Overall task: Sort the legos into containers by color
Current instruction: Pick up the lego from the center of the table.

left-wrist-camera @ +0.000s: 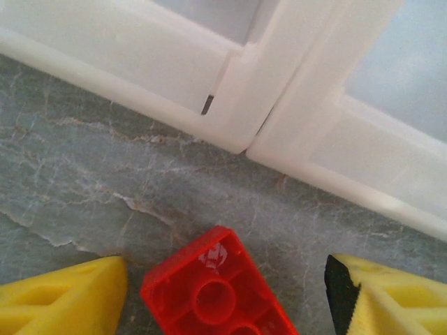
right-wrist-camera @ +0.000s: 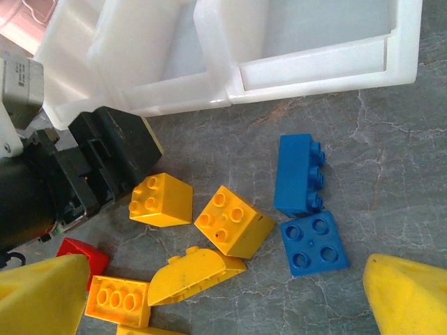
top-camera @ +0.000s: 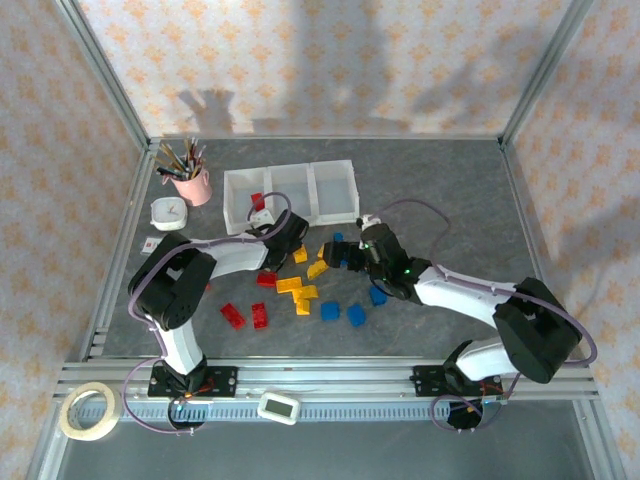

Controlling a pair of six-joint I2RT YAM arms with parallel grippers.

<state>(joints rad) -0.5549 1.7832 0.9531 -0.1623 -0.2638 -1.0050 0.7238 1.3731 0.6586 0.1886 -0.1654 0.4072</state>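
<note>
The step in hand looks like a pickup of a red brick (left-wrist-camera: 209, 300) by the left gripper (left-wrist-camera: 225, 276). In the left wrist view its yellow fingers (left-wrist-camera: 70, 300) stand apart on either side of that brick, the one at 9 o'clock nearly against it and the one at 3 o'clock with a clear gap, so nothing is clamped yet. The brick lies flat on the grey table (left-wrist-camera: 105, 181), studs down, with the wall of the three-bin tray (top-camera: 335, 165) just beyond it at 12 o'clock, at the joint between two bins. From above, the bin at the tray's 9 o'clock end (top-camera: 238, 210) already seems to hold a red piece (top-camera: 257, 200), which suggests red goes there. The right gripper (right-wrist-camera: 225, 269) hangs with its fingers spread wide and empty over loose bricks: two blue bricks (right-wrist-camera: 302, 174) toward 2 o'clock and several yellow bricks (right-wrist-camera: 234, 221) toward 9 o'clock, all on the table short of the tray. Most legos (top-camera: 300, 290) lie unsorted at 6 o'clock of the tray. Next, the left jaws probably need to close squarely on the red brick's sides, lift clear of the tray wall, and swing toward the red bin.
</note>
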